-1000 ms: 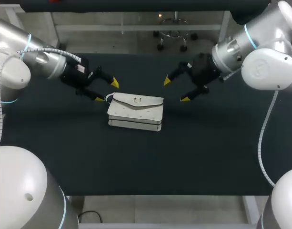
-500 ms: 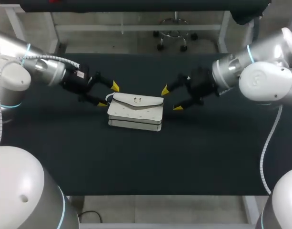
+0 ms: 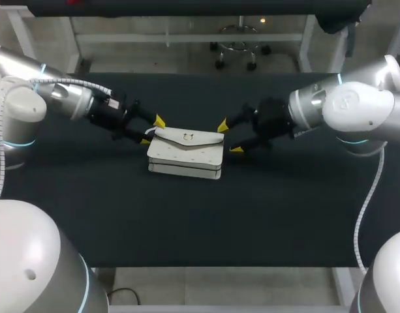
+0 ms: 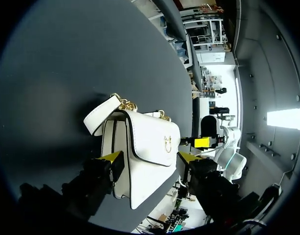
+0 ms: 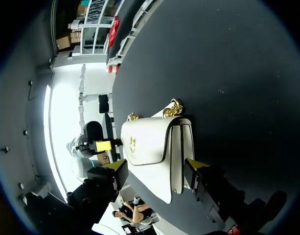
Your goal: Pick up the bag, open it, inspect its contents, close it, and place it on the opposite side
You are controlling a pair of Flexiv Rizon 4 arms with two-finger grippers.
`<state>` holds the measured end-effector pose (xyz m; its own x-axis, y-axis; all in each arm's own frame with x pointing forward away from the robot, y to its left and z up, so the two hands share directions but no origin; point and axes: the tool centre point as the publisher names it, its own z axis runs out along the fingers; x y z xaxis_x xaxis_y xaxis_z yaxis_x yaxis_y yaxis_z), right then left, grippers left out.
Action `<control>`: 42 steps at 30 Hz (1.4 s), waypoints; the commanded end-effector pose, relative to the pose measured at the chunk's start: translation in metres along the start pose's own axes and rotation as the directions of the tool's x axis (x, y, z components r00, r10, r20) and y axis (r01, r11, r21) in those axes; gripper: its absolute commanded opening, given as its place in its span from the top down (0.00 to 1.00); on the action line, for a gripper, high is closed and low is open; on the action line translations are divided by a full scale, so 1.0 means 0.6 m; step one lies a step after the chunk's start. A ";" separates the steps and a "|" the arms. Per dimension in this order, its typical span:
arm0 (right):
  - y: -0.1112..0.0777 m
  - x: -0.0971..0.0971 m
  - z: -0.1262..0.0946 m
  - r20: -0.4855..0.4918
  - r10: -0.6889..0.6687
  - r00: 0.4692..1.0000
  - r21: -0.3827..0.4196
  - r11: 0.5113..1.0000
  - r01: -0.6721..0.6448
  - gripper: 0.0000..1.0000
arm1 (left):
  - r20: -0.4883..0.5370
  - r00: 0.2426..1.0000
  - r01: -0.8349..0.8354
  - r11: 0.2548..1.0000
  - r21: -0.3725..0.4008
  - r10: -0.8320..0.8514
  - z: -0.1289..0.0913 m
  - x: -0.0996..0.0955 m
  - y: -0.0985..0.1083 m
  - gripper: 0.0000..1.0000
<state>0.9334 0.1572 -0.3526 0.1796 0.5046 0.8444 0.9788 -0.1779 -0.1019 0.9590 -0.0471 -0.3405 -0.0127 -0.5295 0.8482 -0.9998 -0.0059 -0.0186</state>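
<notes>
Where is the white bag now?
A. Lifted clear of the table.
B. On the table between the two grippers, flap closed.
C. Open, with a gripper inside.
B: the bag sits on the table, flap closed, with the left gripper and right gripper at its ends.

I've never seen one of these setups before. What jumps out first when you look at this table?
A small white bag with a gold clasp lies with its flap down near the middle of the black table. Two arms come in from either side. The left gripper and the right gripper, each with open yellow-tipped fingers, straddle the bag's two ends.
</notes>
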 end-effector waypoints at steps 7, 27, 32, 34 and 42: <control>0.014 -0.010 0.017 -0.037 0.018 0.999 0.031 0.999 -0.017 0.29 | -0.022 1.000 -0.018 1.000 -0.015 0.018 0.005 -0.006 -0.006 0.38; 0.007 -0.010 0.052 -0.066 0.042 0.997 0.090 0.995 -0.036 0.51 | -0.056 0.998 -0.019 0.999 -0.031 0.017 0.022 -0.027 -0.017 0.51; 0.008 -0.017 0.054 -0.065 0.055 0.996 0.094 0.994 -0.049 0.58 | -0.060 0.998 -0.016 0.999 -0.038 0.014 0.025 -0.029 -0.019 0.61; 0.008 -0.017 0.055 -0.066 0.058 0.996 0.094 0.994 -0.051 0.63 | -0.060 0.998 -0.015 0.999 -0.040 0.013 0.026 -0.029 -0.019 0.76; 0.009 -0.016 0.054 -0.076 0.058 0.995 0.091 0.995 -0.051 1.00 | -0.053 0.999 -0.010 0.999 -0.033 0.008 0.026 -0.031 -0.017 1.00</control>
<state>0.9395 0.1795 -0.3766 0.2278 0.4314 0.8730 0.9732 -0.1294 -0.1899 0.9695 -0.0500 -0.3625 -0.0226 -0.4854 0.8740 -0.9995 0.0296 -0.0094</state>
